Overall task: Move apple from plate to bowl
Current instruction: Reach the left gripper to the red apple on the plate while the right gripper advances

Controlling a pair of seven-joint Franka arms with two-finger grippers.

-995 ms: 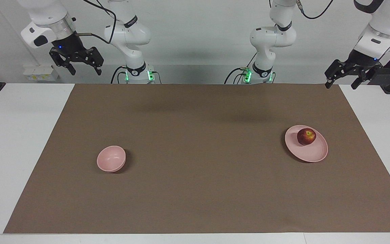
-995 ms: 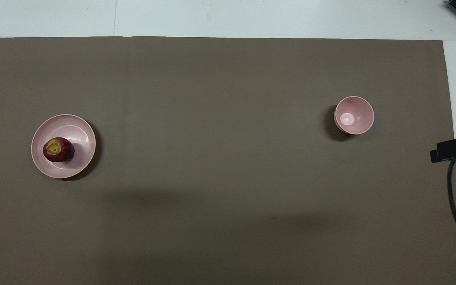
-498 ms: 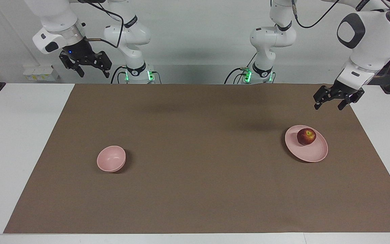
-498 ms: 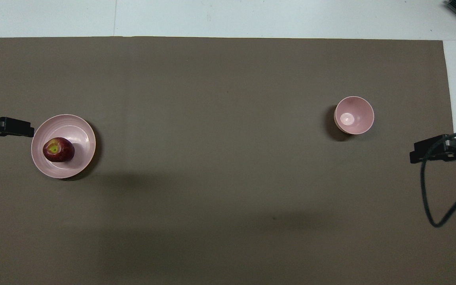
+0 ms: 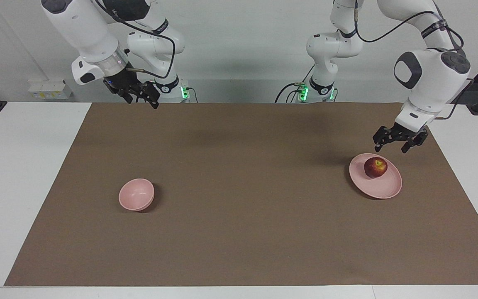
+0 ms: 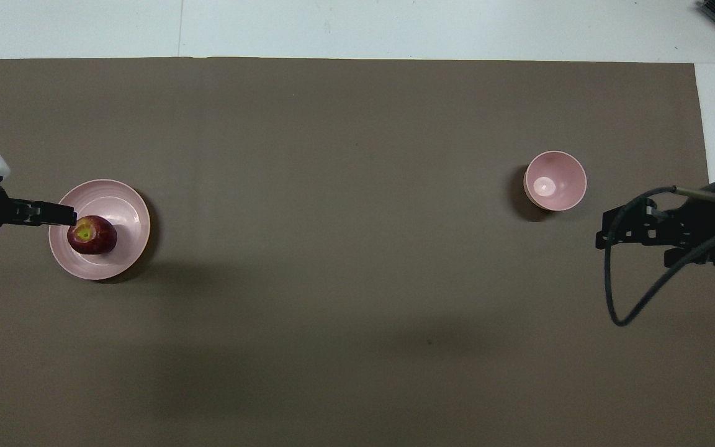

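Item one, the plate [image 5: 382, 189]: you have a flat, shallow, pale pink round with a low rim, sitting on the brown mat [image 5: 239, 232] toward the left arm's end of the desk [image 5: 19, 166]. It holds one thing, the apple [image 5: 375, 167], which rests on the part of the plate nearer the robots.

Item two, the bowl [image 5: 136, 194]: small, deep, pale pink, upright on the mat toward the right arm's end, well apart from the plate. You see nothing in it.

Changes since a second ago: your left gripper [image 5: 395, 142] has come down from beside the desk's edge and now hangs over the plate's rim, still well above the apple and not touching it; its jaws stand released. Your right gripper [image 5: 138, 94] has swung inward and sits high over the mat's edge nearest the robots, jaws likewise released and holding nothing. Plate, apple and bowl have not shifted.

The apple itself: small, round, dark red, with a yellowish-green patch around the stem dimple, which faces up in the overhead view [image 6: 91, 234].
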